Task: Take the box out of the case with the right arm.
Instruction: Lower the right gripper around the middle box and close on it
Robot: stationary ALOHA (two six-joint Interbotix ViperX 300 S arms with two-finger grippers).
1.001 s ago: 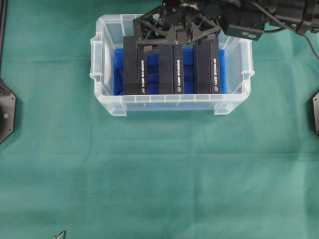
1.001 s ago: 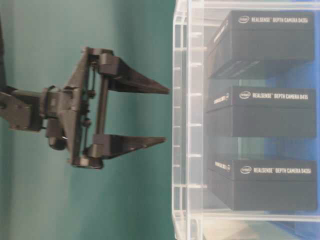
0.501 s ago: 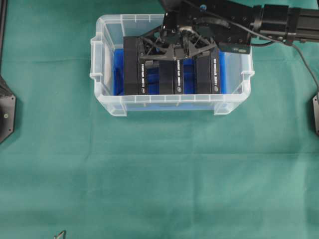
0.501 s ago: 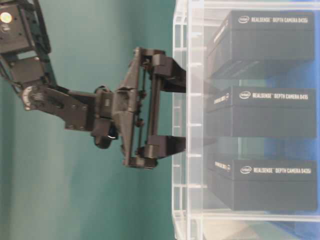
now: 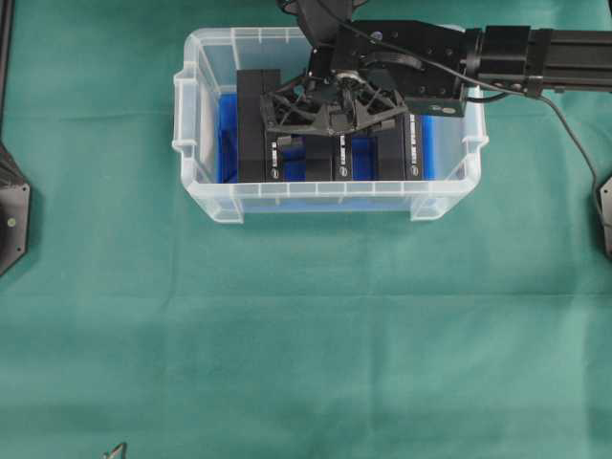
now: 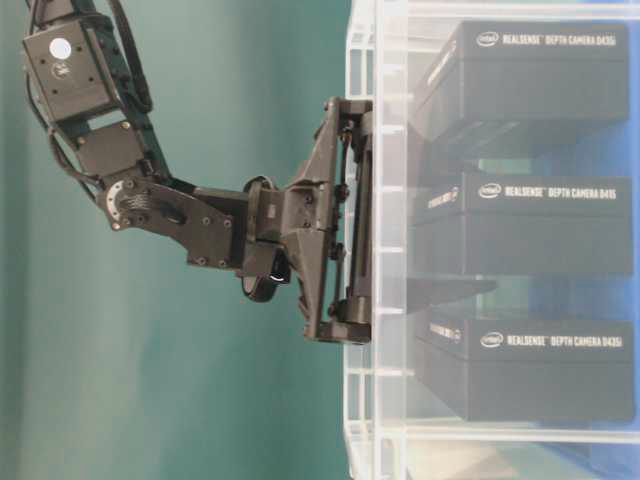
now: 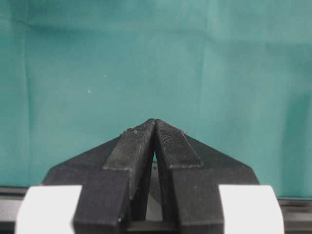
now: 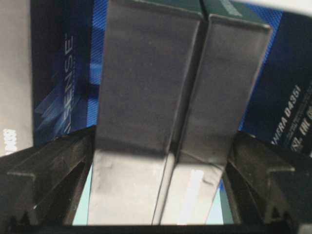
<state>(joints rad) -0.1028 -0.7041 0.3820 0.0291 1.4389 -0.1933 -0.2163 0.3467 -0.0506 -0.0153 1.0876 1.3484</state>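
Note:
The clear case [image 5: 206,191] with a blue floor holds three upright black boxes. My right gripper [image 5: 333,122] reaches in from the right and hangs low over the middle box [image 5: 330,158]. The table-level view has the right gripper [image 6: 450,225] past the case [image 6: 365,400] rim, one finger on each side of the middle box [image 6: 540,235]. Seen from the right wrist, the right gripper [image 8: 163,135] is open, and a thin gap shows between each finger and the box [image 8: 146,87]. My left gripper [image 7: 155,123] is shut on nothing over green cloth.
One more black box [image 5: 251,124] stands to the left of the middle one and another [image 5: 397,143] to its right, with narrow blue gaps between. Green cloth [image 5: 306,335] covers the table around the case. Black arm bases [image 5: 11,215] sit at the left and right edges.
My right gripper has come forward from the case's back rim and down into the case, ending astride the middle box. It stayed open. The boxes have not moved.

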